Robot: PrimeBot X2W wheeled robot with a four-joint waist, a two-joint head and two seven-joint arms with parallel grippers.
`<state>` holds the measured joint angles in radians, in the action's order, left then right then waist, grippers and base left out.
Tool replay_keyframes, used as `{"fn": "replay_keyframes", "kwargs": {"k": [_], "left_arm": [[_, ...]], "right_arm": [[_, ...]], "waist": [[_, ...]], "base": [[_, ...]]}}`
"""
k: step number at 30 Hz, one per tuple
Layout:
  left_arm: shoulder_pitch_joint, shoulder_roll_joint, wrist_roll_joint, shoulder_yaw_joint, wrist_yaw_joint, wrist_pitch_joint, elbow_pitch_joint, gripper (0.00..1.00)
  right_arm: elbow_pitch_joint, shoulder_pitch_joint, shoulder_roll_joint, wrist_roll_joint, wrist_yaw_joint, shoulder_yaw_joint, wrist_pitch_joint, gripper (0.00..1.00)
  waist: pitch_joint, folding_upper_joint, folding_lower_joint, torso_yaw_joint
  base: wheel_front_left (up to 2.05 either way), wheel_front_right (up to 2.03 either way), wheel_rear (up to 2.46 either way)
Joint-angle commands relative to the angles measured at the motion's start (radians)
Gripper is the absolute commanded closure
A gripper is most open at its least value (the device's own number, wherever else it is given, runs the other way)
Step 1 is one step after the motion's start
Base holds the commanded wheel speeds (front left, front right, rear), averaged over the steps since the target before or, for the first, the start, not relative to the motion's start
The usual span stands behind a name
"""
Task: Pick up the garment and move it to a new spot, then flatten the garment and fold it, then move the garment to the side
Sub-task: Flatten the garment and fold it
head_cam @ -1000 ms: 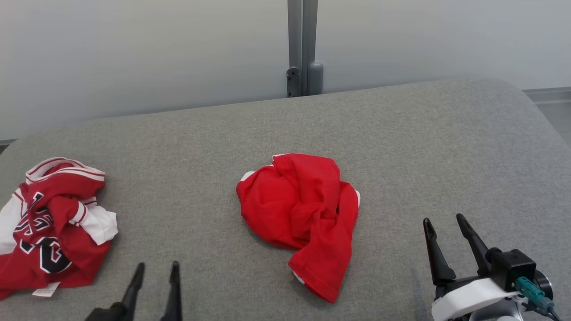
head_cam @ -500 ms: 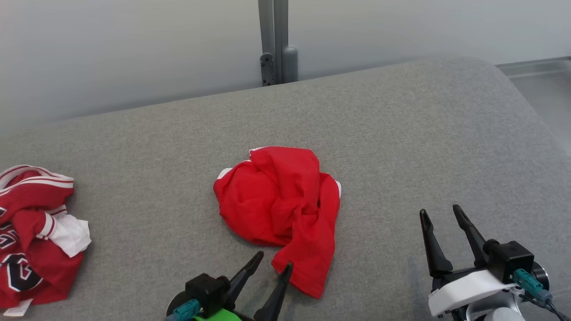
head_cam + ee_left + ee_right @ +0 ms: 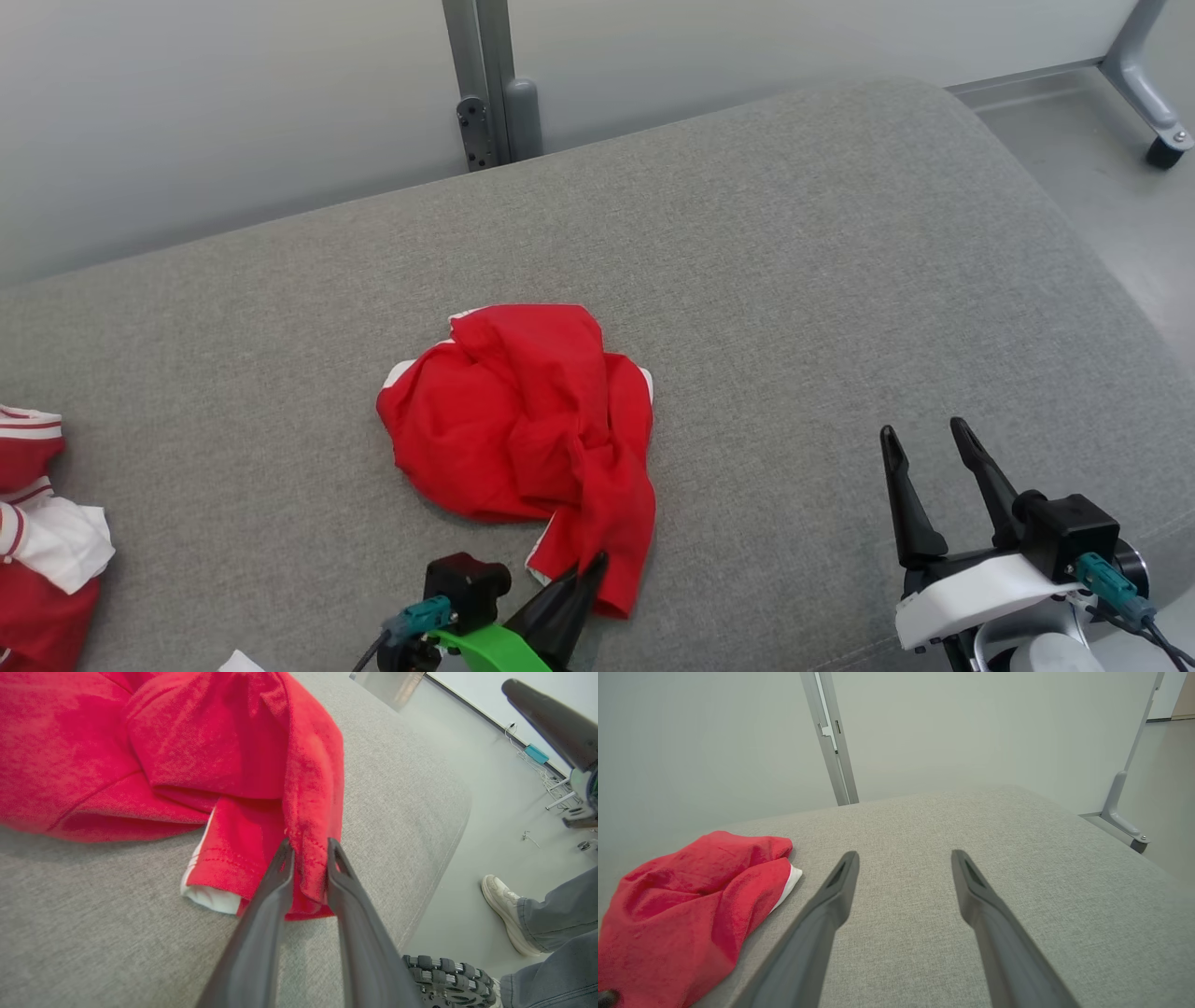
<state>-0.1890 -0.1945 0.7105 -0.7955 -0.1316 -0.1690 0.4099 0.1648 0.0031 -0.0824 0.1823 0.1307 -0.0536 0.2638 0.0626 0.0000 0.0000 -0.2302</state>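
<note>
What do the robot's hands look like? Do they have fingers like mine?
Not like yours! Each has just two long, dark, pointy fingers. The left gripper sits on a bright green band with a teal connector. The right gripper has a white shell, a black box and a teal plug trailing thin wires.

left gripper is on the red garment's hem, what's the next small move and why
Probably a small lift with the left gripper. It pinches a hem fold of the garment, the rest lies crumpled on the cushion, and the right gripper stands open, apart from it. A short lift would test the grip.
</note>
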Motion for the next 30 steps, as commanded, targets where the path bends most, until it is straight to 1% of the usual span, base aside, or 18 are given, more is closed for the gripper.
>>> {"fn": "replay_keyframes", "kwargs": {"k": [1,5,7,10,14,16,18,23,25,27,30], "left_arm": [[-0.015,-0.002,0.037,0.004,0.002,-0.016,-0.010,1.00],[-0.024,-0.027,0.111,0.009,0.002,-0.050,-0.064,1.00],[-0.022,-0.038,0.165,0.018,0.002,-0.064,-0.117,1.00],[-0.010,-0.069,0.252,0.042,0.002,-0.076,-0.244,1.00],[0.008,-0.139,0.350,0.096,0.002,-0.083,-0.443,1.00],[0.023,-0.186,0.386,0.142,0.002,-0.086,-0.528,1.00],[0.040,-0.222,0.422,0.185,0.003,-0.086,-0.614,1.00],[0.079,-0.325,0.535,0.284,0.034,-0.041,-0.811,1.00],[0.090,-0.377,0.588,0.320,0.043,-0.008,-0.877,1.00],[0.102,-0.441,0.643,0.356,0.049,0.038,-0.934,1.00],[0.102,-0.544,0.726,0.415,0.053,0.114,-0.972,1.00]], "right_arm": [[0.000,-0.004,0.000,0.007,0.000,0.003,0.001,0.00],[-0.003,0.010,-0.001,0.007,0.000,0.014,0.001,0.00],[-0.001,0.015,0.001,0.007,0.000,0.016,0.001,0.00],[-0.002,0.021,0.002,0.005,0.000,0.014,0.001,0.00],[-0.003,0.034,-0.002,0.000,0.000,0.018,0.001,0.00],[0.000,0.035,-0.007,0.001,0.000,0.019,0.001,0.00],[-0.001,0.035,-0.006,0.000,0.000,0.018,0.001,0.00],[0.002,0.023,-0.002,0.000,0.000,0.002,0.001,0.00],[0.004,0.018,0.002,0.002,0.000,-0.003,0.001,0.00],[0.004,0.015,0.004,0.005,0.000,-0.010,0.001,0.00],[0.001,0.012,0.009,0.010,0.000,-0.013,0.001,0.00]], "waist": [[-0.002,0.0000,0.0000,-0.009],[-0.007,0.0000,0.0000,-0.003],[-0.010,0.0000,0.0000,0.005],[-0.017,0.0000,0.0000,0.020],[-0.031,0.0000,0.0000,0.053],[-0.038,0.0000,0.0000,0.069],[-0.044,0.0000,0.0000,0.082],[-0.052,0.0000,0.0000,0.094],[-0.051,0.0000,0.0000,0.092],[-0.047,0.0000,0.0000,0.087],[-0.033,0.0000,0.0000,0.072]], "base": [[0.00,0.00,0.00],[0.00,0.00,0.00],[0.00,0.00,0.00],[0.00,0.00,0.00],[0.00,0.00,0.00],[0.00,0.00,0.00],[0.00,0.00,0.00],[0.00,0.00,0.00],[0.00,0.00,0.00],[0.00,0.00,0.00],[0.00,0.00,0.00]]}}
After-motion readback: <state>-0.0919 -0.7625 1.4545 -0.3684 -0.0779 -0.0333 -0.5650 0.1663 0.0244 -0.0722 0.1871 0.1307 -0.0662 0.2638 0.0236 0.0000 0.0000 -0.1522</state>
